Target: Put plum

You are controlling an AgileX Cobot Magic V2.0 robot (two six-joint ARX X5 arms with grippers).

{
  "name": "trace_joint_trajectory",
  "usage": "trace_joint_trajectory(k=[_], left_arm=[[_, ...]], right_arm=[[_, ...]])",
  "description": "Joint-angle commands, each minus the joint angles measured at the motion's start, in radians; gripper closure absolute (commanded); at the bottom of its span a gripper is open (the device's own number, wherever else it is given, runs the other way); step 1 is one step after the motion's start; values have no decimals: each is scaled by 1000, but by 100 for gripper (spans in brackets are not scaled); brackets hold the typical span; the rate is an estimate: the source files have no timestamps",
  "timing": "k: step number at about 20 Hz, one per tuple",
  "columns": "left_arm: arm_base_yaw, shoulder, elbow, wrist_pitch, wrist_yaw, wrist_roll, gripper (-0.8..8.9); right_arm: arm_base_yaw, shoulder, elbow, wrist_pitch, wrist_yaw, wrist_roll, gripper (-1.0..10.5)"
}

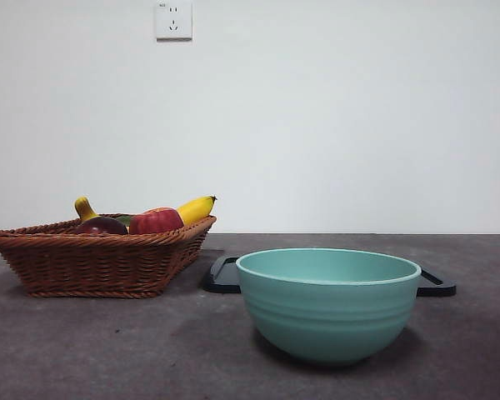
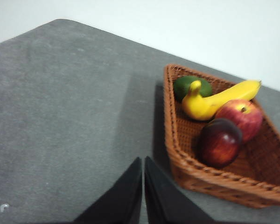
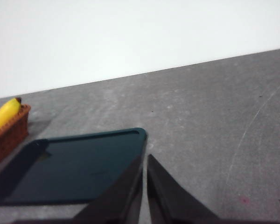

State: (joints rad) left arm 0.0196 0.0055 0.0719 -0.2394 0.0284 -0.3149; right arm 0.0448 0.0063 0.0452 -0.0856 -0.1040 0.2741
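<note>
The plum [image 2: 220,142], dark purple-maroon and glossy, lies in a brown wicker basket [image 2: 170,121] beside a red apple [image 2: 240,116]. From the front the plum [image 1: 101,225] shows just over the basket [image 1: 100,262] rim at the left. My left gripper [image 2: 143,161] is shut with nothing in it, above the grey table just outside the basket's near wall. In the right wrist view my right gripper [image 3: 144,158] is shut and empty at the corner of a dark tray [image 3: 70,170]. Neither arm shows in the front view.
A yellow banana [image 2: 214,100] and a green fruit [image 2: 184,85] share the basket. A teal bowl [image 1: 327,302] stands front and centre, with the dark tray [image 1: 221,275] behind it. A wall socket [image 1: 173,20] sits high on the white wall.
</note>
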Motion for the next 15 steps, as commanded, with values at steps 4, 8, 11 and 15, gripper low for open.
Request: trace_joint_trajectory(k=[4,8,11,15], left_arm=[[3,35,122,-57,30,-72,804],[3,103,220,-110,92,-71,804],[2,173,314,-179,152,-45,804],[2,281,448,-291,249,39,805]], right_arm=[[-1,13,137,-66,0,42,942],[-1,64,260,-173,-2,39,942],[-1,129,365,-270,-25,14,942],[-1,245,515,-416,-104,-52,942]])
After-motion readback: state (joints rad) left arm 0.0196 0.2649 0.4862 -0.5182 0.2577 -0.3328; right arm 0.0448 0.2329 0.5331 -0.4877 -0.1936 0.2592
